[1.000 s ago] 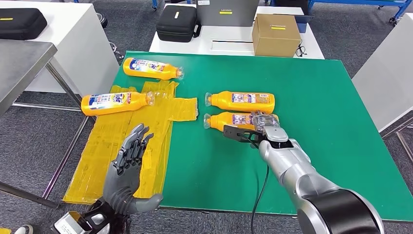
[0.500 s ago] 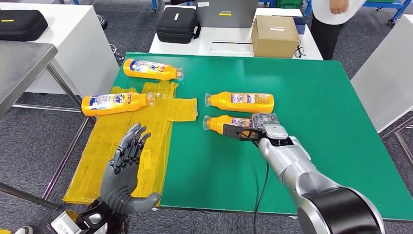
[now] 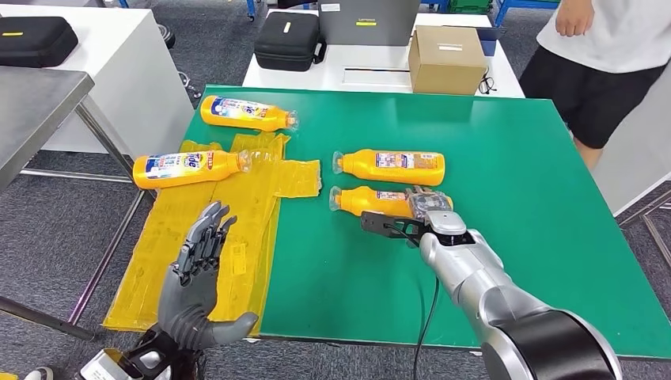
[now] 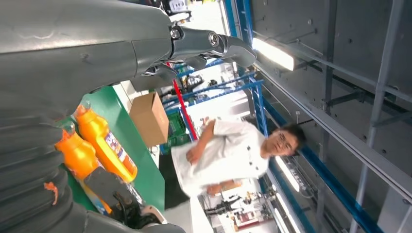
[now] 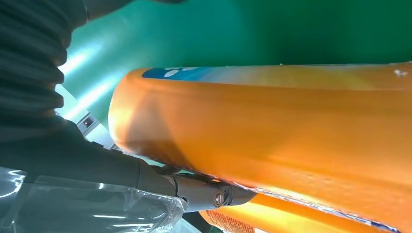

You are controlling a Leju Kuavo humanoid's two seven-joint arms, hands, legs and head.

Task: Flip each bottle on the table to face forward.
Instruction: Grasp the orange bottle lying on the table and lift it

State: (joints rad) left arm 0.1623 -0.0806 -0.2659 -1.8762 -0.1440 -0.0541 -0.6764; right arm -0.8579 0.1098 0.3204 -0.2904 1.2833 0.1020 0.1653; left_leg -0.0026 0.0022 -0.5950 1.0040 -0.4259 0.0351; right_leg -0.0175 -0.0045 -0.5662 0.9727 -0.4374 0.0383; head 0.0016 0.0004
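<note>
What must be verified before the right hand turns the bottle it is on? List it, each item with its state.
1. Right hand on the near bottle: ok, its fingers lie against the bottle.
2. Firm grip: no; cannot tell whether the fingers are opening or closing, they are partly hidden.
3. Gap to the far bottle: ok, apart in the head view.
4. Left hand out of the way: ok, open above the yellow sheet.
5. Person away from the bottles: ok, standing beyond the table's far right corner.

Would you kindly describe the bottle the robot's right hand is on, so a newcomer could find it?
On the green table, two orange bottles lie side by side near the middle. It is the nearer bottle, the one the right hand touches at its base; the farther bottle lies untouched.
</note>
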